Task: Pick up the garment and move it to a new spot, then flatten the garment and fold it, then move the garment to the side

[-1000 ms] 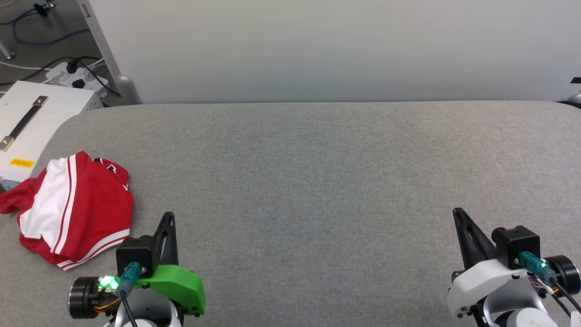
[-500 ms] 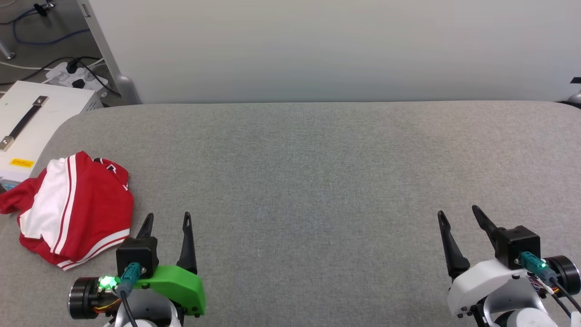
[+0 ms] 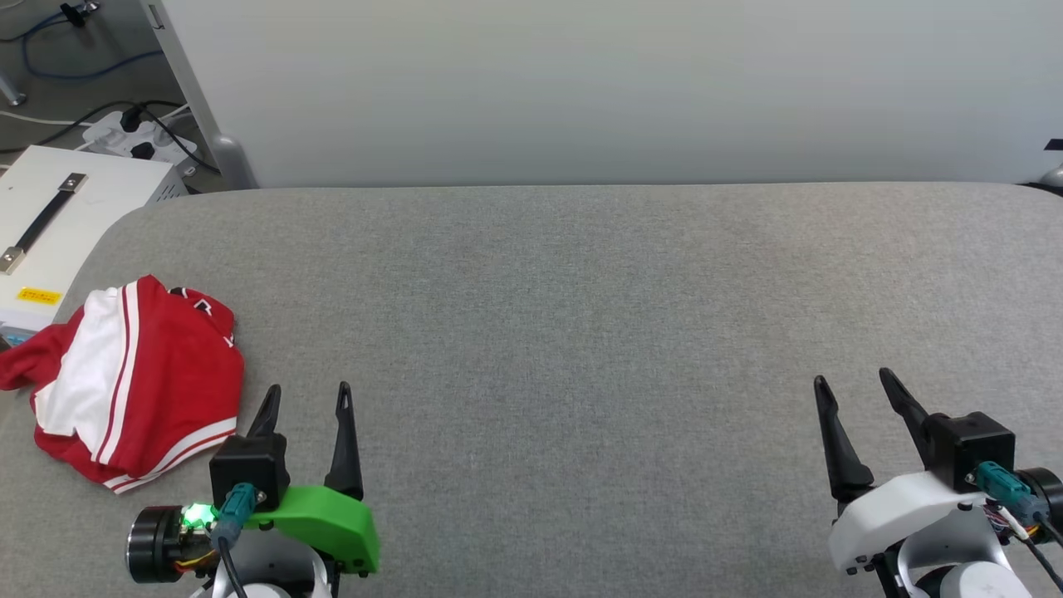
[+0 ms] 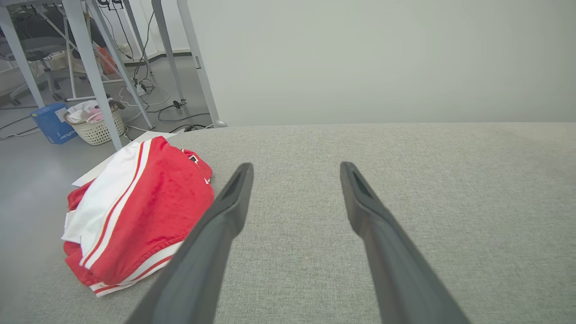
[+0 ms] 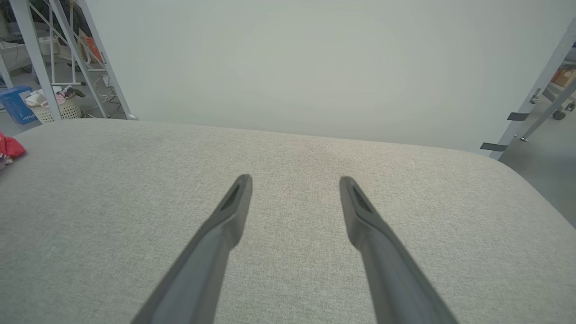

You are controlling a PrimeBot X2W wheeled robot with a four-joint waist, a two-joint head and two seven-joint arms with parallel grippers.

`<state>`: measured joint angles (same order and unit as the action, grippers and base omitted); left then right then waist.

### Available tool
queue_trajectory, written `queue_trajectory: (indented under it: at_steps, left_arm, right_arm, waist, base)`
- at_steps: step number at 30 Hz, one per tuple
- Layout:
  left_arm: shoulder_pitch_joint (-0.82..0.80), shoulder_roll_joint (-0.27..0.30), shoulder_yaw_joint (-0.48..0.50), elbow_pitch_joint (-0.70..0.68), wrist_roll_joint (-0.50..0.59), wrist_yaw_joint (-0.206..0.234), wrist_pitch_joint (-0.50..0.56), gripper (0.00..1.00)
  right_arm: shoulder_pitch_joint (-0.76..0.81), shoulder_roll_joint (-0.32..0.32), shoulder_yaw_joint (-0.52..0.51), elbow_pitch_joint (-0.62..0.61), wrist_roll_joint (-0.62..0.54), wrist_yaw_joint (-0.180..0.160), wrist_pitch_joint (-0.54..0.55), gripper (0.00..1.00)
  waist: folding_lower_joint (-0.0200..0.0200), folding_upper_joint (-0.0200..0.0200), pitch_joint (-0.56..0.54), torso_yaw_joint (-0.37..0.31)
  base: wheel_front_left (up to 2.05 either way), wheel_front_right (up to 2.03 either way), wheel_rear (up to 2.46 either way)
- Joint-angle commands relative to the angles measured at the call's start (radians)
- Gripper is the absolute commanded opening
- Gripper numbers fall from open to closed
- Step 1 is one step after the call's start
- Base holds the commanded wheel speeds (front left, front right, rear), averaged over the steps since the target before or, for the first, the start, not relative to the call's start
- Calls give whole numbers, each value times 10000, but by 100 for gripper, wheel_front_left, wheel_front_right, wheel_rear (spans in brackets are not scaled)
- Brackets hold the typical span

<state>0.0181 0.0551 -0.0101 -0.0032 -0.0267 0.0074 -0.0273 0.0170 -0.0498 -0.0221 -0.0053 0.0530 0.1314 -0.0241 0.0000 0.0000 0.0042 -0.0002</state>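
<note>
Roughly at eight o'clock in the head view, the garment [image 3: 133, 378]: bunched into a loose red heap, white sleeve panel and red-and-white striped trim uppermost. Resting on the grey fabric table [image 3: 581, 291], right at its left edge. Held by nothing, touched by neither gripper.

Near it, toward four o'clock from the heap, the left gripper [image 3: 308, 388] on its green shell. Jaws spread wide with nothing between them, tips pointing to twelve over bare cloth. Same red heap at eight o'clock in the left wrist view [image 4: 139, 211], close beside that gripper [image 4: 295, 165].

Well apart, at four o'clock in the head view, the right gripper [image 3: 853, 376] on its white shell. Jaws likewise wide and empty above the table. From the right wrist view, only a sliver of the garment [image 5: 11, 146], at nine o'clock against the picture's edge, far from the spread fingers [image 5: 294, 178].

Further out, at ten o'clock in the head view, a white box [image 3: 50, 216] with a black handle and a yellow label, just beyond the table's rounded corner. At ten o'clock, a power strip [image 3: 137, 137] with dark cables on the floor. Across twelve o'clock, a pale partition [image 3: 581, 83] behind the table. At ten o'clock in the left wrist view, a woven basket [image 4: 96, 128] and a blue box [image 4: 49, 123] on the floor among metal legs.
</note>
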Motion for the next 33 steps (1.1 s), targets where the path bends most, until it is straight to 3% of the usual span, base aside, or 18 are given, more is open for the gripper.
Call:
queue_trajectory:
  at_steps: [1, 33]
  left_arm:
    - [-87, -9, -22, -45, -38, 90, -104, 100]
    - [-177, -21, -209, -71, -367, 268, -769, 100]
  right_arm:
    - [30, -1, -53, -94, 163, -1, -143, 100]
    - [263, -2, -192, -337, 978, -3, -806, 100]
  waist:
    - [0, 0, 2, 0]
    - [0, 0, 43, 18]
  base:
    - [0, 0, 0]
    - [0, 0, 0]
